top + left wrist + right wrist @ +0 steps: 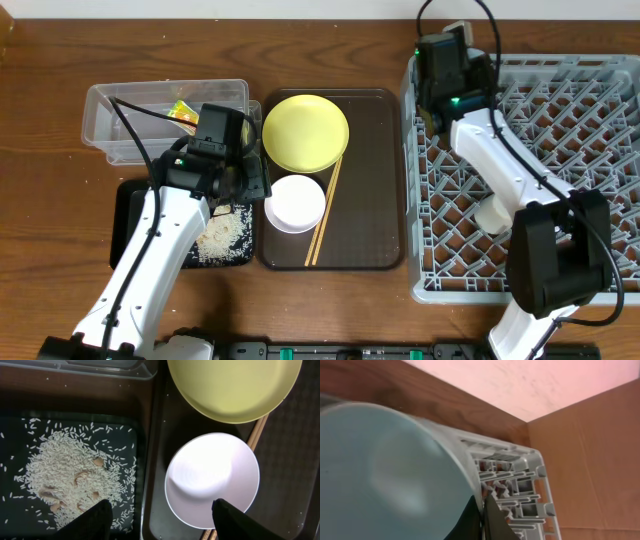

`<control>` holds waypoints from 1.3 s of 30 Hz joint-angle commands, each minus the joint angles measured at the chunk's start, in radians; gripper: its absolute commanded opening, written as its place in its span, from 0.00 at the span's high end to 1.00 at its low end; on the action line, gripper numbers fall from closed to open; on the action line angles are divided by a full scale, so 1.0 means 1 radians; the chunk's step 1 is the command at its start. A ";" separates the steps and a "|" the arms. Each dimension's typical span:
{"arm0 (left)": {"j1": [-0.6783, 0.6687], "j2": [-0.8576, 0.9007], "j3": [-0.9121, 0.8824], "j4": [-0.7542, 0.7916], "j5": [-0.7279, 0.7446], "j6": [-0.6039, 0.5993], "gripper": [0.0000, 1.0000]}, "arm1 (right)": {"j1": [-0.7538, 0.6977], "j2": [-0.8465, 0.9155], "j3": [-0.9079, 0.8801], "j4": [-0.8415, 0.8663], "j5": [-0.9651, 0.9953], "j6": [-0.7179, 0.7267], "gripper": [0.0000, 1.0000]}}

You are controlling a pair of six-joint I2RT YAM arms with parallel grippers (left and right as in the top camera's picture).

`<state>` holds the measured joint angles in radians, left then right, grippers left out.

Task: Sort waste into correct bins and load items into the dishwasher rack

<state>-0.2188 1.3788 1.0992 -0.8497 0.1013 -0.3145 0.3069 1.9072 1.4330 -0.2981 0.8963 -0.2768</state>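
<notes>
while hovering over the seam between black tray (pixel 12 510) and brown tray (pixel 300 460): left gripper (pixel 161 510), jaws spread wide, nothing between them. one finger above the rice (pixel 70 475), the other above the near rim of the white bowl (pixel 212 475). rice heaped in the black tray, loose grains scattered round the heap, a few brownish bits mixed in. white bowl upright on the brown tray, just beside the plate (pixel 235 385), nearer the robot. chopsticks (pixel 257 435) slanting along the bowl's right side, upper ends meeting the plate's edge. plate at the far end of the brown tray, flat. tub (pixel 110 110) behind the black tray, at the table's far left, wrapper (pixel 182 113) inside it near the middle.

right gripper (pixel 482 515) at the far left corner of the rack (pixel 520 475), jaws clenched on the rim of the blue bowl (pixel 385 475). bowl tilted, filling most of the right wrist view, close against the rack's corner wall; from overhead hidden under the gripper. touching the rack or just clear of it: cannot tell. pale shape (pixel 492 214) inside the rack beside the right forearm; cup or arm part: cannot tell.
</notes>
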 commanded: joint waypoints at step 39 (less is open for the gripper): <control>0.000 -0.010 0.006 -0.003 -0.013 -0.004 0.33 | 0.076 -0.246 0.006 -0.451 -0.616 0.293 0.40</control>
<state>-0.2188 1.3788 1.0992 -0.8494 0.1009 -0.3145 0.3847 1.6600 1.4391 -0.7471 0.3729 -0.0025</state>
